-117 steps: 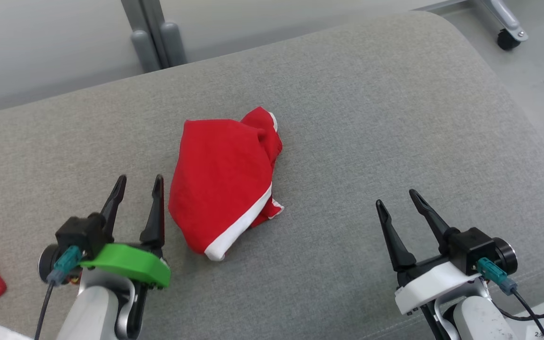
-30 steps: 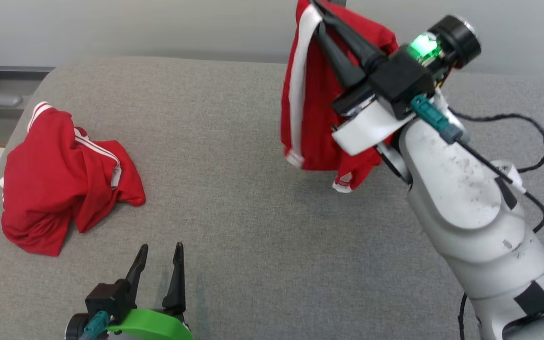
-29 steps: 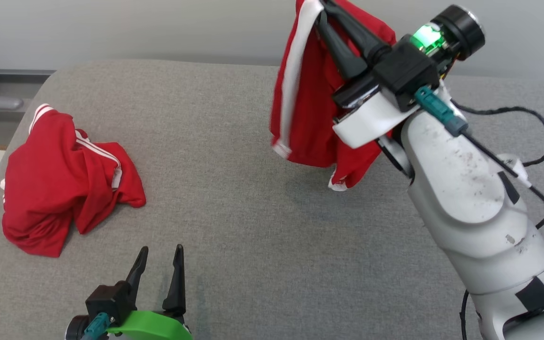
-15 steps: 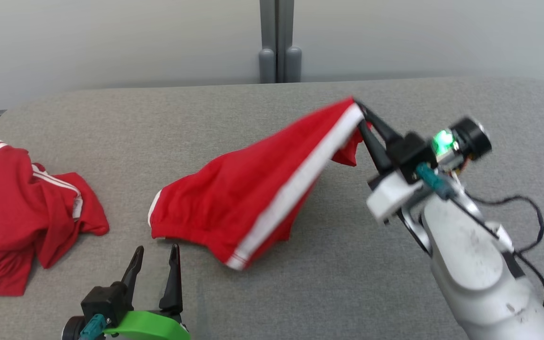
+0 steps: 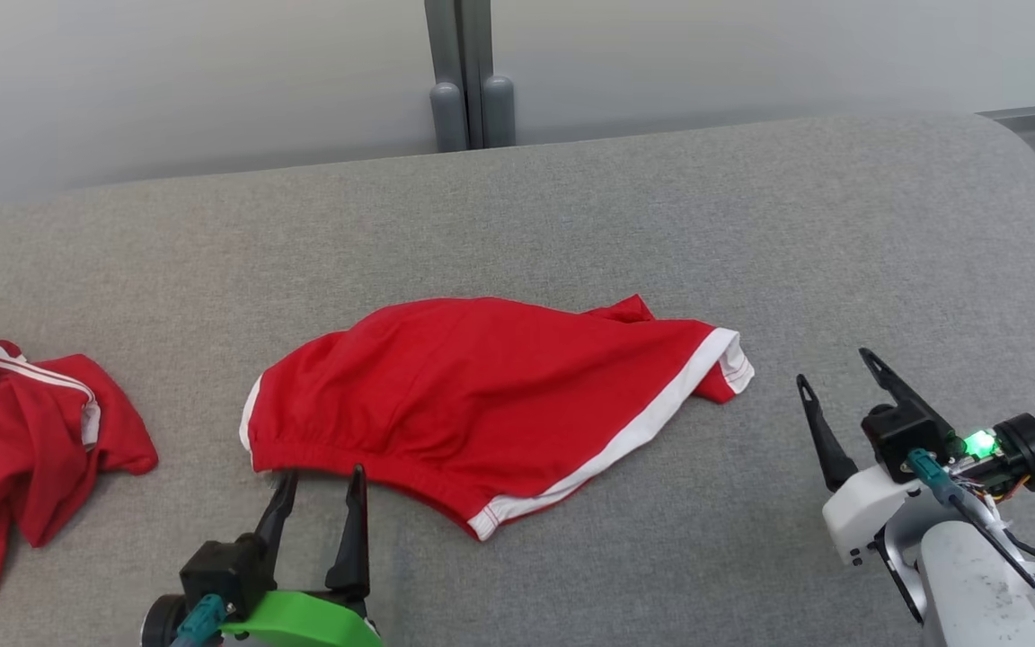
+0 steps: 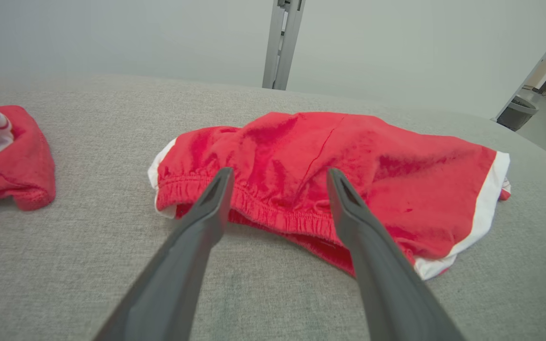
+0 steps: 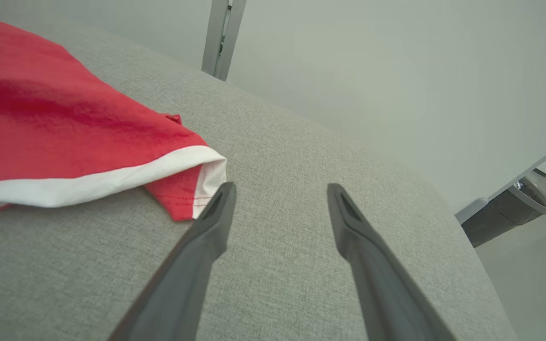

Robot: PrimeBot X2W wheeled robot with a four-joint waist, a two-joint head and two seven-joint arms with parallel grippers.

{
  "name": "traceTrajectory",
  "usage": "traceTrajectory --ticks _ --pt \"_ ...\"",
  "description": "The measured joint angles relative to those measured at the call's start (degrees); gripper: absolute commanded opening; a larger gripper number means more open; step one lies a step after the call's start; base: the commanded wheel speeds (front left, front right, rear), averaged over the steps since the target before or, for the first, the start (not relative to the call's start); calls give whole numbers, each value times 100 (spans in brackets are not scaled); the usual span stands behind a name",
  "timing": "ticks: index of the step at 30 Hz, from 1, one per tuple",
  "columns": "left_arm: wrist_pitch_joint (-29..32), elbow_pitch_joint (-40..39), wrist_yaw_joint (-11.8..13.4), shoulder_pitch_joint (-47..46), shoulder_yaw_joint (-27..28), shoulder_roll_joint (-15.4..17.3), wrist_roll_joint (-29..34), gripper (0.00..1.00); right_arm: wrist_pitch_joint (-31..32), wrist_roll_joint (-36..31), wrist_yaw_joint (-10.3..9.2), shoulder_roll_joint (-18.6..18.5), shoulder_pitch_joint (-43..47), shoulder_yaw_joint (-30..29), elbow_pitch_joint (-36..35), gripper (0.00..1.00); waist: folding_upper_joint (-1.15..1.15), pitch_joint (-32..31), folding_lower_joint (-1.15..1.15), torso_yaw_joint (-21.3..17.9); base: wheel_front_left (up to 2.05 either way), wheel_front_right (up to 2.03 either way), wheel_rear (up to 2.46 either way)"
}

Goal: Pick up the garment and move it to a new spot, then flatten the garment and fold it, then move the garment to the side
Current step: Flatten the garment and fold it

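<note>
Head view: the red garment [image 5: 482, 395] lies loosely spread on the grey tabletop [image 5: 751, 225], just ahead of the left end effector [image 5: 323, 474] and off to the inner side of the right end effector [image 5: 835, 366]. Both have their fingers spread and are carrying nothing. A second red garment [image 5: 23, 431] sits bunched well out to the left one's outer side.

Left wrist view: the elastic waistband [image 6: 263, 208] runs right across the fingertips. I can't tell whether they're touching it.

Right wrist view: the white-trimmed leg hem [image 7: 206, 175] is just beside the inner fingertip, with bare fabric surface straight ahead.

My read is that the relocating part looks done and flattening is up now. The cloth is puffed up in the middle, and one leg seems tucked under. The next move probably wants the left pinching the waistband and the right taking that hem, then pulling apart low over the surface. Grab only one layer, or it'll bunch.
</note>
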Motion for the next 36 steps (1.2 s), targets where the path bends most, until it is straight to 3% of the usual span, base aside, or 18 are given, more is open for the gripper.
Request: traceTrajectory --ticks 7,15,24,25,26,28,36 --pt "0 92 0 -13 -719 35 -323 100 0 49 0 191 124 -204 -664 100 0 39 0 -116 0 0 0" --pt "0 487 0 -294 -1839 356 -1088 100 -3 35 0 277 63 -172 -1000 100 0 397 0 -319 0 0 0" --pt "0 624 0 -388 -2159 491 -1443 100 -3 115 0 281 46 -171 -1046 100 0 522 0 -435 0 0 0" --pt "0 592 0 -392 -2186 497 -1471 80 -4 118 0 282 46 -166 -1053 100 0 533 0 -429 0 0 0" --pt "0 586 0 -397 -2207 499 -1505 37 -3 131 0 282 46 -164 -1053 100 0 545 0 -423 0 0 0" --pt "0 589 0 -439 -2208 498 -1589 0 -3 164 0 282 44 -148 -1053 100 0 563 0 -410 0 0 0" --pt "0 517 -1 -560 -1972 490 -1748 0 -4 232 0 286 -1 -120 -1032 100 0 549 0 -359 0 0 0"
